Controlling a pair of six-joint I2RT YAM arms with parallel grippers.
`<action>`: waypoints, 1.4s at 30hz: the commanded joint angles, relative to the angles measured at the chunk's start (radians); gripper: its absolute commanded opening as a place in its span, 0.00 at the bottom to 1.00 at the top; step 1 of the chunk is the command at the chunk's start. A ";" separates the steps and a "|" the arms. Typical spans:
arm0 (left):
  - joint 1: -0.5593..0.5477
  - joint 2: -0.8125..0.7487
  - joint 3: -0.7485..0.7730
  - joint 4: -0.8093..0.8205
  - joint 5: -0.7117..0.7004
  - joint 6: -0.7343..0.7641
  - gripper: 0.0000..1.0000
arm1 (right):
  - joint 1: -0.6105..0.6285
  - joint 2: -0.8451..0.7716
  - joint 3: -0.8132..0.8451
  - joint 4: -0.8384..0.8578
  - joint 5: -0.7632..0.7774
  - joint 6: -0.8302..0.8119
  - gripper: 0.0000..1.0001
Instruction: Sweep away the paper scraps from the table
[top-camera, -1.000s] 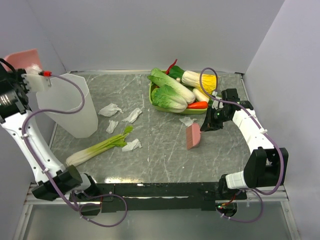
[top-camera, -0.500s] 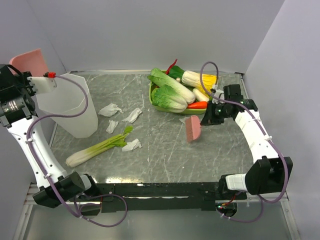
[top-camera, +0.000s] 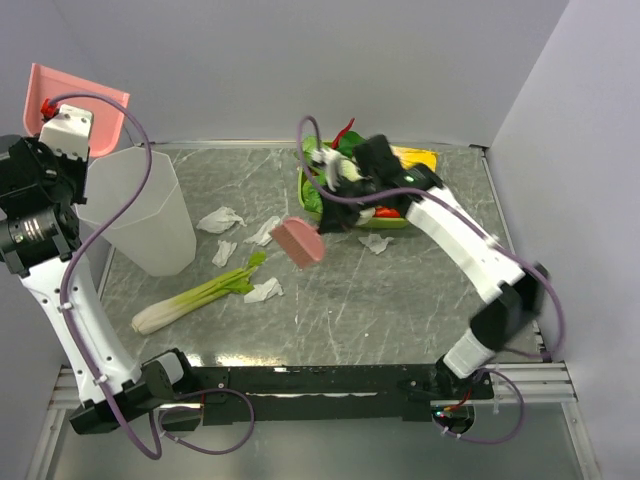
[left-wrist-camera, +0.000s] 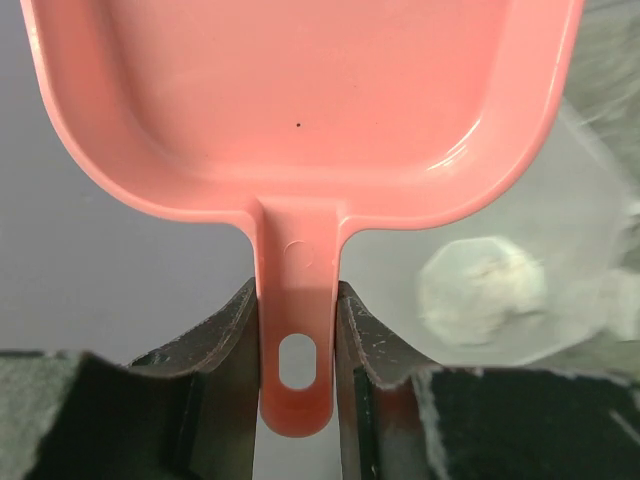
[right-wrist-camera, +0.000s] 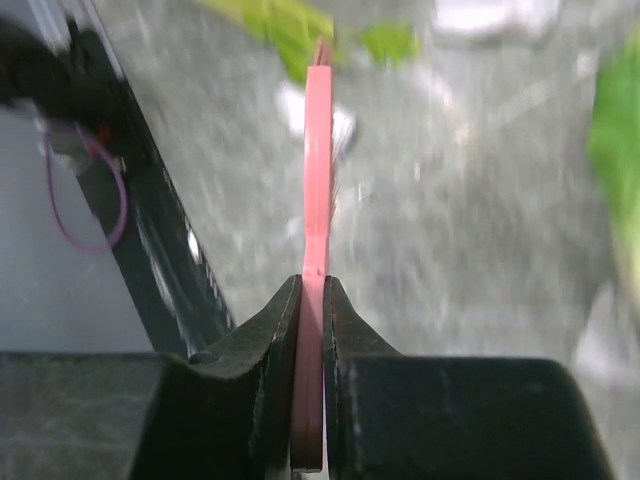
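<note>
Several small white paper scraps lie on the grey-green table (top-camera: 400, 300): three at centre left (top-camera: 220, 218), (top-camera: 265, 230), (top-camera: 224, 252), one by the leek (top-camera: 264, 291), one near the tray (top-camera: 375, 242). My left gripper (top-camera: 62, 110) is raised at the far left, shut on the handle (left-wrist-camera: 297, 340) of a pink dustpan (left-wrist-camera: 300, 100), held above the bin. My right gripper (top-camera: 335, 215) reaches over the table's middle, shut on a pink brush (top-camera: 300, 243), seen edge-on in the right wrist view (right-wrist-camera: 317, 150). A blurred scrap (right-wrist-camera: 343, 125) lies beyond it.
A translucent white bin (top-camera: 140, 210) stands at the left; white paper lies in its bottom (left-wrist-camera: 480, 290). A green-and-white leek (top-camera: 195, 297) lies at front left. A green tray (top-camera: 312, 207) of toy vegetables sits at the back, under my right arm.
My right arm has swung left from the table's right side to its middle, carrying the pink brush. My left arm has moved sideways and turned the dustpan above the bin.
</note>
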 joint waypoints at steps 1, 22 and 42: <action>-0.012 -0.029 0.038 0.003 0.131 -0.225 0.01 | 0.072 0.226 0.215 0.069 -0.028 0.109 0.00; -0.121 0.012 -0.024 0.194 0.243 -0.395 0.01 | 0.118 0.164 -0.136 0.073 0.403 0.126 0.00; -0.147 0.037 -0.039 0.183 0.289 -0.335 0.01 | 0.087 0.072 0.078 0.109 0.100 -0.485 0.00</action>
